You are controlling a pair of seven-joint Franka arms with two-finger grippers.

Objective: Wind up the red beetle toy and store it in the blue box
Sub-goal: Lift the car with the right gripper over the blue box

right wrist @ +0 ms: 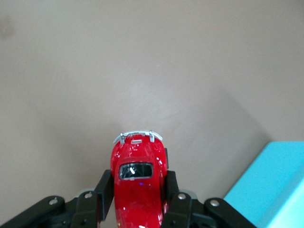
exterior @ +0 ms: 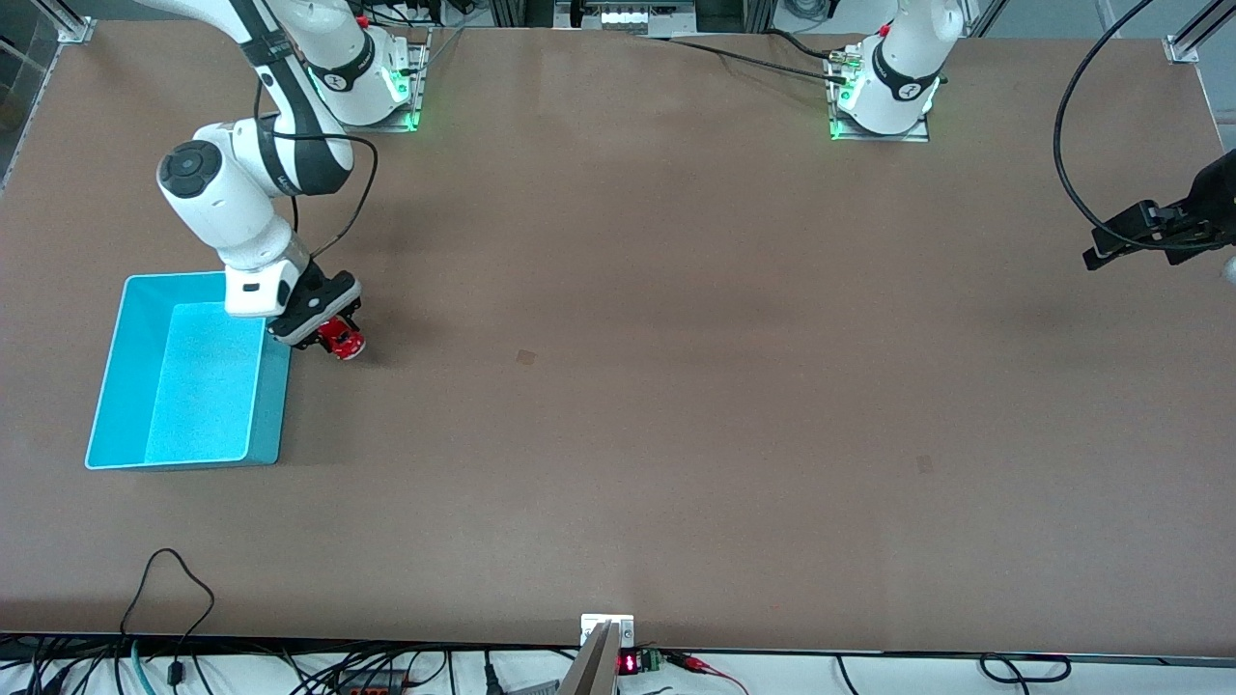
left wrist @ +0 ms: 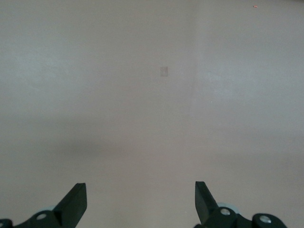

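Right tool (exterior: 333,333) grips the red beetle toy (exterior: 341,340) above the table (exterior: 618,386), just beside the blue box (exterior: 188,372); left tool (left wrist: 140,202) waits, fingers spread wide and empty

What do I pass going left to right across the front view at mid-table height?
blue box → right gripper shut on the red beetle toy, just beside the box → bare table → left gripper, open, waiting at the table's edge.
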